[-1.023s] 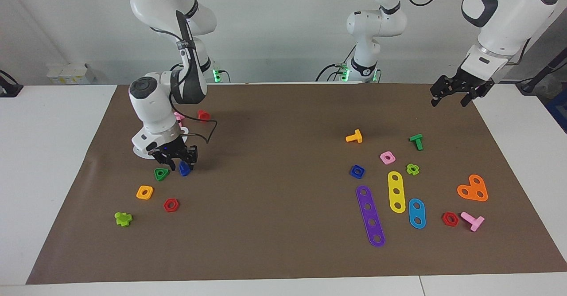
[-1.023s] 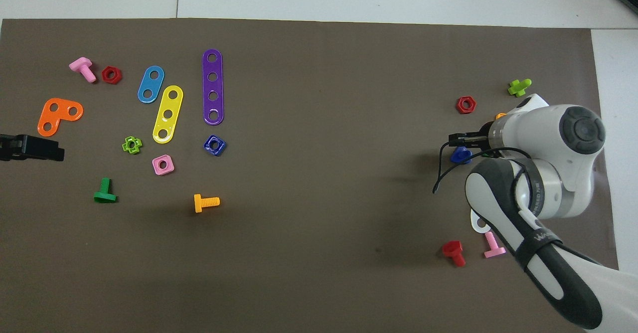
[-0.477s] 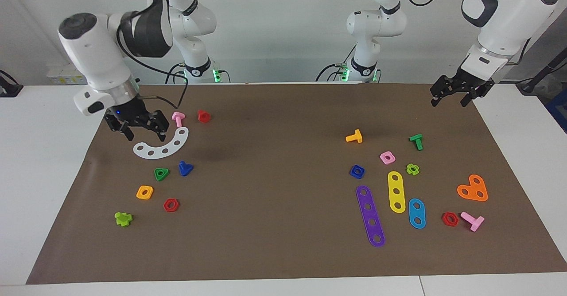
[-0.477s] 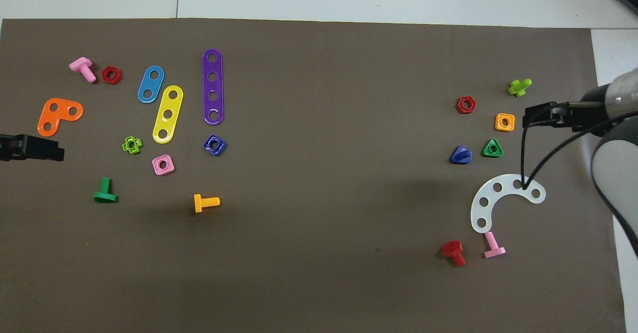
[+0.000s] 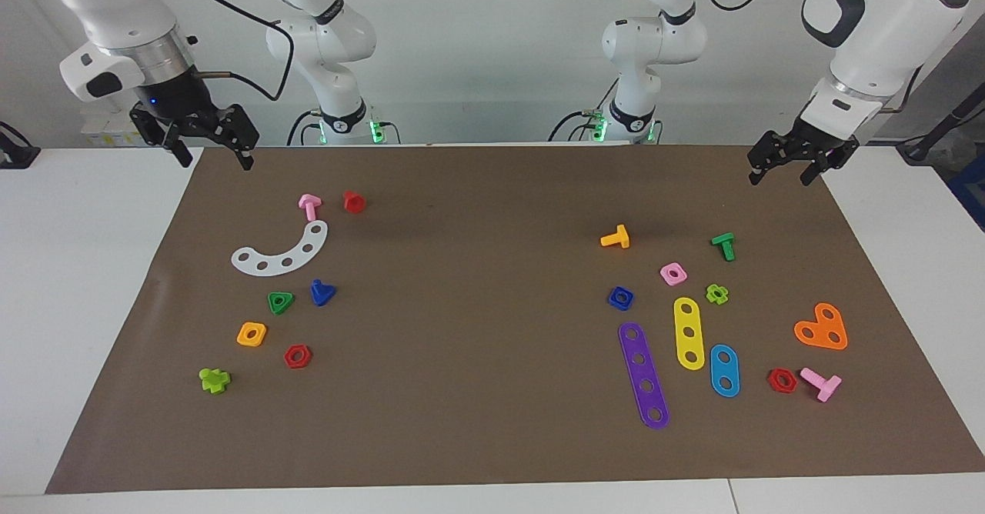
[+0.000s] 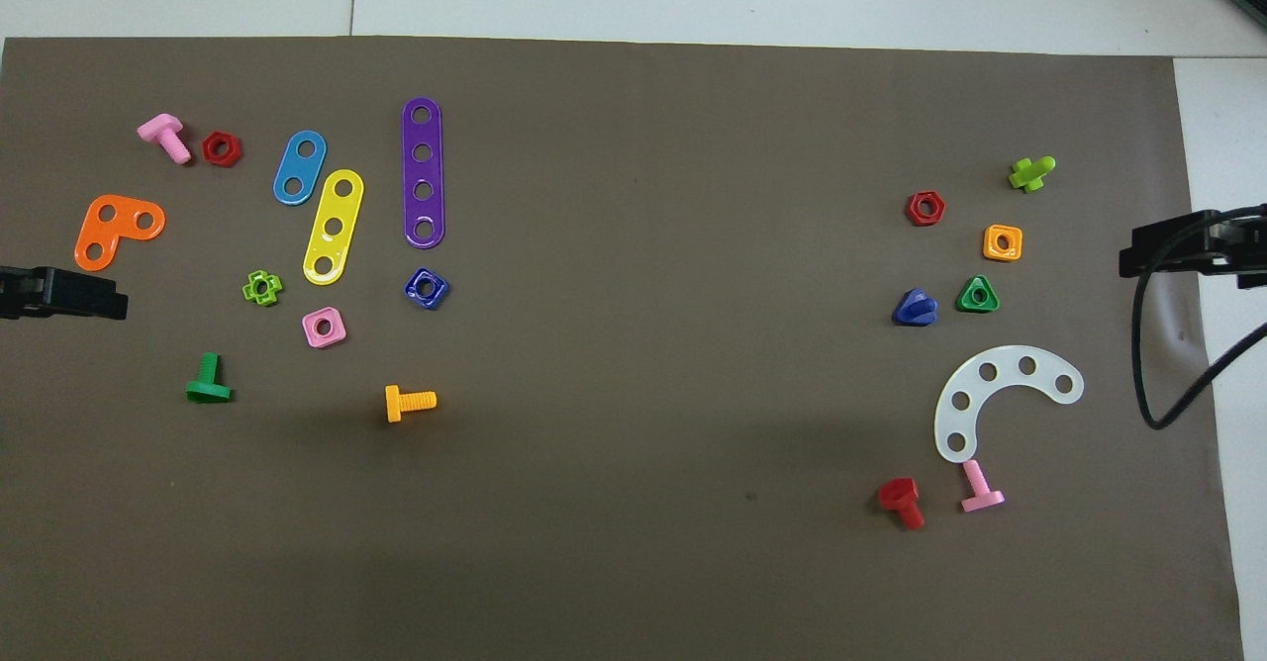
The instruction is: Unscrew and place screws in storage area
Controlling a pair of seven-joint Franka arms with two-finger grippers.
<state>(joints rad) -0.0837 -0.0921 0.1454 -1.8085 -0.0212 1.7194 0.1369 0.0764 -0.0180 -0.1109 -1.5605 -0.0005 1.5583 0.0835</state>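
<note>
Now raised at the mat's (image 5: 492, 437) corner on its own end of the table: right gripper (image 5: 209, 145), black two-finger pincer on a white arm, fingers spread wide, holding nothing. Cut off at the frame edge in the overhead view, only black tips and a looping black cable showing there (image 6: 1178, 250).

Well apart from that pincer, lying free on the matte brown mat: dark-blue screw (image 5: 322, 292), glossy plastic, flat triangular head, stubby shank, tipped on its side. Just beside it, a green triangular nut (image 5: 280, 302) with a round hole. Between those two and the pincer, a white curved strip (image 5: 281, 254), flat, thin, five round holes, arc-shaped. Farther from the pincer, a pink T-shaped screw (image 5: 309, 205) touching the strip's end, and a red screw (image 5: 353, 201) beside it.

Past the blue screw from the pincer: orange square nut (image 5: 252, 334), red hexagonal nut (image 5: 297, 356), lime cross-headed screw (image 5: 215, 379).

Toward the left arm's end: long purple strip (image 5: 643, 375), yellow strip (image 5: 689, 333), blue square nut (image 5: 620, 298).

Left gripper (image 5: 793, 161) waiting in the air over that end's mat corner, fingers apart, empty. Threads on the small screws too fine to make out.
</note>
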